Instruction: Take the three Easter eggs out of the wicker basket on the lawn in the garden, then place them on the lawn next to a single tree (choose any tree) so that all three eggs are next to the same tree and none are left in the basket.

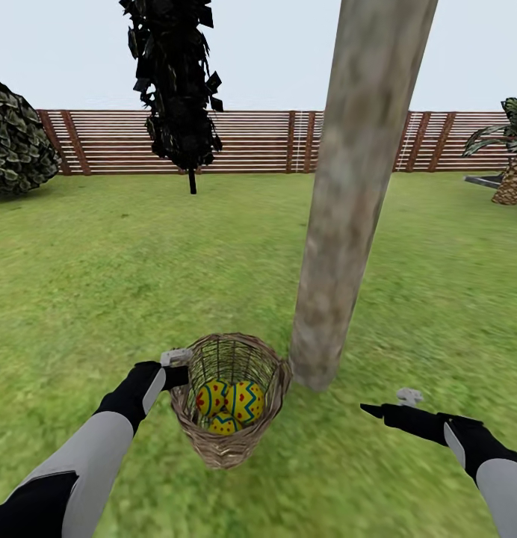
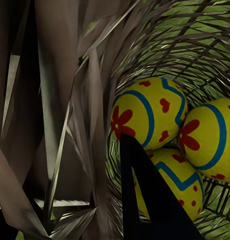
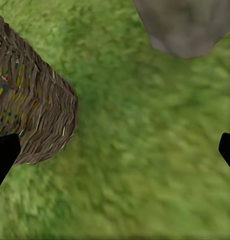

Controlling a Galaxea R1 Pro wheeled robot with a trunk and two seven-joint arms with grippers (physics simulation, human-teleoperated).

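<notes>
Beside the tree [image 1: 348,217], wicker basket [image 1: 228,441] half-hides three Easter eggs [image 1: 230,403]; left gripper [image 1: 178,368] pinches its rim, right gripper [image 1: 378,411] spread.

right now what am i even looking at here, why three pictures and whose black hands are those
These are a simulator's renders of a wheeled robot with two arms, worked remotely by a person. The big picture comes from a camera on its head, looking down over both arms. The other two come from cameras near each gripper, looking along its fingers.

On the lawn stands a wicker basket beside a thick pale tree. Three yellow Easter eggs lie inside it.

The left gripper is at the basket's rim; its camera sees the weave close up, one dark finger and the eggs. Whether it grips the rim I cannot tell. The right gripper hovers over the grass, open and holding nothing. A wooden fence closes the background.
</notes>
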